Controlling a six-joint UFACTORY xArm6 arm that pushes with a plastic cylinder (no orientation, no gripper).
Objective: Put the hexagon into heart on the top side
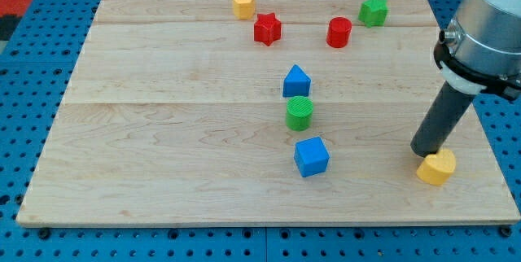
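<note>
yellow hexagon [243,4] sits at 12 o'clock of the desk [163,156], untouched | yellow heart [437,167] at 4 o'clock, well apart | my tip [425,154] touches the heart's upper-left, likely mid-push | you have no fingers here, only a rod | you can read no writing or labels

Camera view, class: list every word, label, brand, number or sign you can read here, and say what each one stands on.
None: no readable text appears anywhere. The pale wooden board, the blue pegboard beneath it, the coloured blocks and the grey arm housing above my tip all show plain, unmarked surfaces.
</note>
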